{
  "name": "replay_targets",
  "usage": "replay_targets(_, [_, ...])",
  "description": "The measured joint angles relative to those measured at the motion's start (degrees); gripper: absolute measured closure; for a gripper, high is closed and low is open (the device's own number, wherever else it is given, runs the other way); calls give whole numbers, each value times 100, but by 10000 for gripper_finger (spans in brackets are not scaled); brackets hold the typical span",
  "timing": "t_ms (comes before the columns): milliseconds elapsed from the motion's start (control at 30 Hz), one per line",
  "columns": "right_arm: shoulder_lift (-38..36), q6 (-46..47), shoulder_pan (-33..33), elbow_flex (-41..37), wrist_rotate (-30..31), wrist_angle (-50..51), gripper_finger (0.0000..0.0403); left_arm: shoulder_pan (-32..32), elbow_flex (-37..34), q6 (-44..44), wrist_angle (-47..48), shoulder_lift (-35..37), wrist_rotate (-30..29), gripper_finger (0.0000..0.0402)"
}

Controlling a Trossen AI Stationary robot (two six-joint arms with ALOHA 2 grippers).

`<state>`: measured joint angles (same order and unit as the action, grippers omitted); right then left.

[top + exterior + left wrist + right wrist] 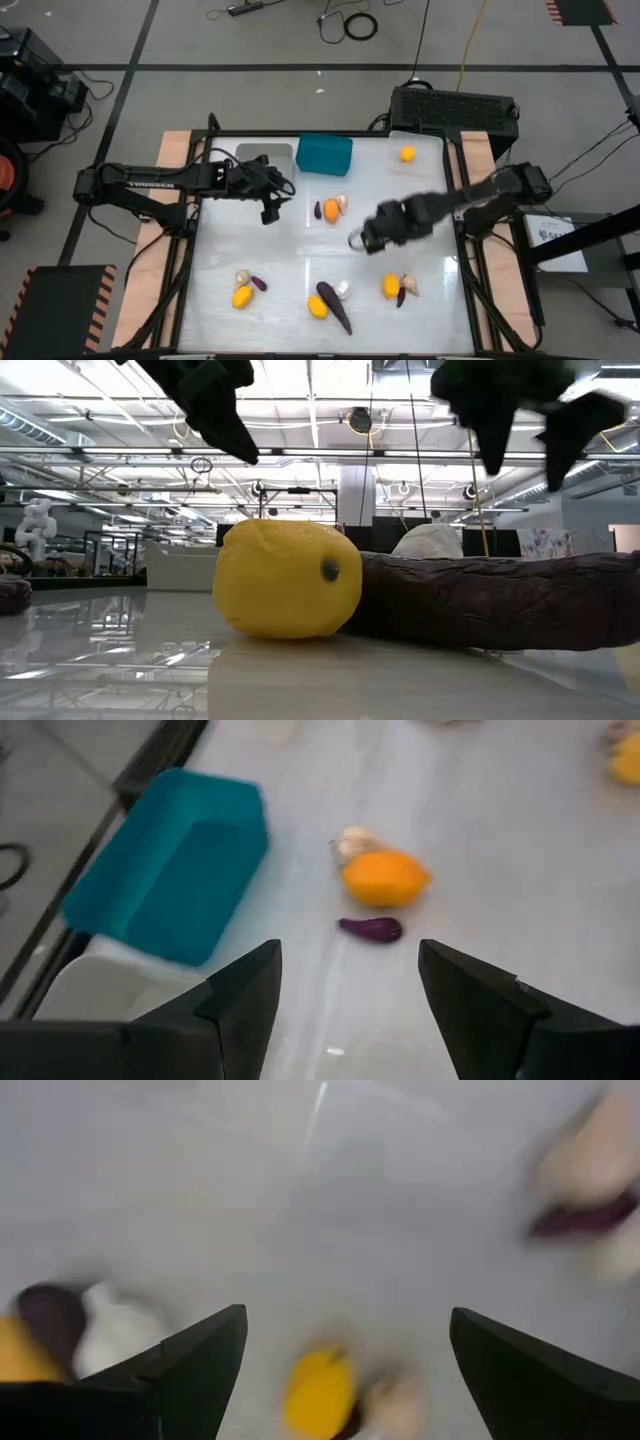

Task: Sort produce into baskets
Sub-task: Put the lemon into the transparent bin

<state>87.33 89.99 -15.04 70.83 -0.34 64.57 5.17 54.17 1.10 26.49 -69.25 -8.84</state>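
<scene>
Both of my grippers are open and empty above the white table. My left gripper [272,207] hovers left of a middle cluster: an orange fruit [385,878], a small purple vegetable [370,928] and a pale bulb [352,842]. My right gripper [360,239] hovers right of and nearer than that cluster [331,209]. Its wrist view shows a yellow fruit [318,1390] below it. The teal basket [324,153], the grey basket [266,157] and the clear basket [415,150] stand along the far edge. The clear basket holds an orange fruit [407,153].
Three more clusters lie near the front edge. One is at the left [243,290]. One is in the middle, a yellow fruit [285,578] beside the long purple vegetable [500,600]. One is at the right [397,288]. A black box [455,108] stands behind the table.
</scene>
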Motion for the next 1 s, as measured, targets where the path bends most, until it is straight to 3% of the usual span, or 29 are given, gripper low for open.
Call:
replay_targets(200, [253, 2262, -1229, 0, -3, -601, 62, 2, 0, 437, -382, 0, 299, 157])
replay_targets(367, [662, 3166, -1766, -2, -174, -657, 62, 11, 0, 562, -808, 0, 364, 157])
replay_targets(567, [1084, 3179, -1826, -4, -129, -965, 62, 11, 0, 569, -1270, -19, 567, 157])
replay_targets(1000, [1828, 2760, -1667, -4, -129, -1175, 66, 7, 0, 528, -1259, -24, 711, 157])
